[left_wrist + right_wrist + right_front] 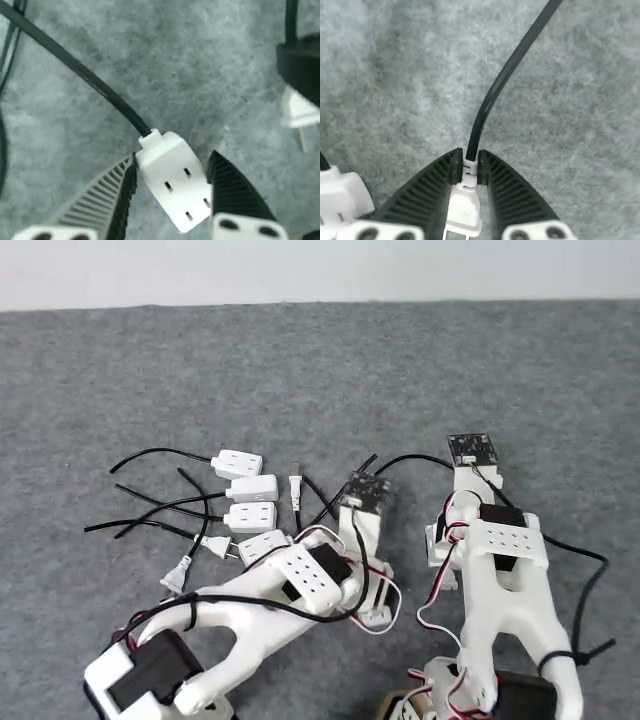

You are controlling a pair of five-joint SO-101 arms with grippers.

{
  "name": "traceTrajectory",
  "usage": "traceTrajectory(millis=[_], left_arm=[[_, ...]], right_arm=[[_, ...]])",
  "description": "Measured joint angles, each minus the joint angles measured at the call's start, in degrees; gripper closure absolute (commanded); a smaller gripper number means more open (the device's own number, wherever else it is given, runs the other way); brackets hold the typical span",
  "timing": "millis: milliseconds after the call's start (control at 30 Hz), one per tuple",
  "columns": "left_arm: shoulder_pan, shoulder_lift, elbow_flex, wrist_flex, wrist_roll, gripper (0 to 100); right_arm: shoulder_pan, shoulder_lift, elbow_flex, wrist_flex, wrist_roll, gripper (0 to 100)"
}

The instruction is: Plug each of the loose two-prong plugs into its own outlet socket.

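1. Left gripper: the jaws are held wide, with one ribbed finger on each side of a white outlet socket. One finger lies against the socket's edge; the other stands just apart from it.
2. The outlet socket is laid flat on the grey carpet, slotted face up, with two pairs of slots showing. A black cord leaves its end. The right gripper's white plug with bare prongs is seen nearby.
3. Right gripper: the jaws are drawn narrow and clamped on a white two-prong plug near its cord end. Its black cable runs away over the carpet. The left gripper's socket lies just beside one finger.
4. In the high view, a column of four white sockets is shown, with black leads fanned out to one side. Plug A lies between the column and the arms. Plug B and plug C lie on the leads' side.
5. The left arm is placed over the near end of the column. The socket between its fingers is a fifth one, apart from the column of four. The right arm stands well apart from the column.
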Motion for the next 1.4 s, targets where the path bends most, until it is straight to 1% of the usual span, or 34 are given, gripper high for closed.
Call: traceTrajectory(millis=[100, 267, 333, 400, 500, 667, 767, 933, 1000, 1100, 1167, 1233, 1300, 1367, 1400], left_arm=[[0.4, 0.0, 0.0, -0.2, -5.8, 81], [0.7, 0.0, -1.2, -0.1, -17.3, 81], [0.7, 0.0, -1.4, -0.1, -20.5, 81], [0.7, 0.0, -1.4, -0.1, -20.7, 81], [-0.5, 0.0, -1.4, -1.0, -19.1, 81], [-8.0, 0.0, -1.4, -5.1, -17.8, 81], [-11.7, 0.0, -1.4, -6.1, -17.5, 81], [-12.0, -1.1, -1.4, -6.2, -17.7, 81], [-11.9, -3.2, -1.4, -4.7, -17.7, 81], [-10.8, -9.5, -1.4, 1.4, -18.0, 81], [-10.9, -15.2, -1.3, 5.7, -21.5, 81], [-12.4, -21.5, 0.3, 8.7, -26.5, 83], [-15.6, -27.2, 3.6, 9.0, -30.5, 90], [-20.3, -30.8, 6.9, 9.0, -32.5, 99], [-22.7, -31.3, 8.0, 9.0, -33.0, 99]], right_arm=[[0.0, 0.0, 0.0, 0.0, 0.2, 99.1], [0.0, 0.2, 0.0, 0.0, 0.3, 99.1], [0.0, 0.2, 0.0, 0.0, 0.3, 99.1], [0.0, 0.2, 0.0, 0.0, 0.3, 99.1], [0.0, 0.2, 0.0, 0.0, 0.3, 99.1], [0.0, 0.2, 0.0, 0.0, 0.3, 99.1], [0.0, 0.2, 0.0, 0.0, 0.3, 99.1], [0.0, 0.2, 0.0, 0.0, 0.3, 99.1], [0.0, 0.2, 0.0, 0.0, 0.3, 99.1], [-0.1, 0.2, 0.0, 0.0, 0.3, 99.1], [-1.0, -0.6, 0.0, 0.7, 0.3, 99.1], [-2.4, -3.5, 0.0, 3.0, 0.6, 99.1], [-4.6, -7.7, 0.0, 5.5, 2.5, 99.1], [-7.5, -13.2, 0.0, 8.3, 4.5, 99.1], [-8.9, -16.1, 0.0, 9.5, 5.5, 99.1]])
